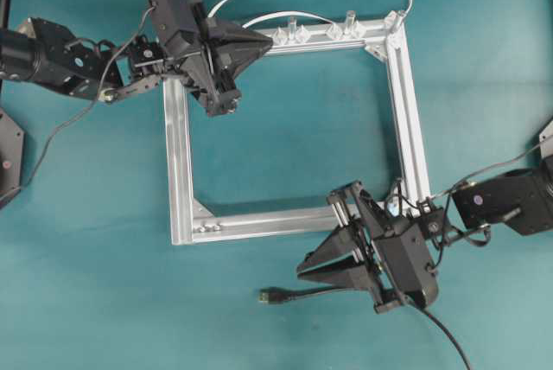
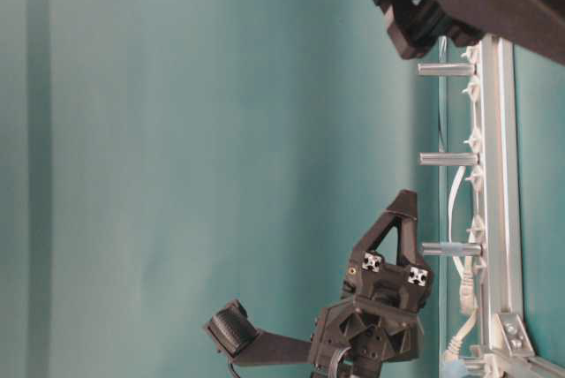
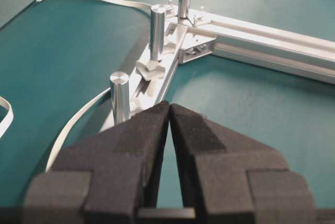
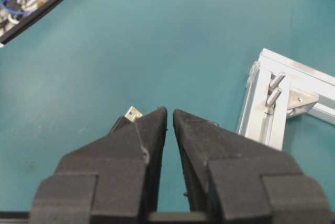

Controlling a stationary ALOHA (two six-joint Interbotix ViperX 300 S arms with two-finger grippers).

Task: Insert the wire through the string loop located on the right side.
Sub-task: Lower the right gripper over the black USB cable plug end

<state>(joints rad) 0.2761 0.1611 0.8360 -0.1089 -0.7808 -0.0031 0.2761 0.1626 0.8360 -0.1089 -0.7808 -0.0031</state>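
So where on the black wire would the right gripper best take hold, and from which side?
Judging from the overhead view, just behind the plug of the wire. It lies flat on the table, tip pointing left, below the aluminium frame, so a grip from above with the jaws across the cable looks best. That leaves the metallic tip free and steerable. The right gripper, partly open and empty, hangs just above it.

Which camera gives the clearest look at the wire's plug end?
The overhead view: the plug lies whole on the table beside the right gripper, its wire trailing away. The right wrist view shows only its metal tip behind a finger. The other two views miss it.
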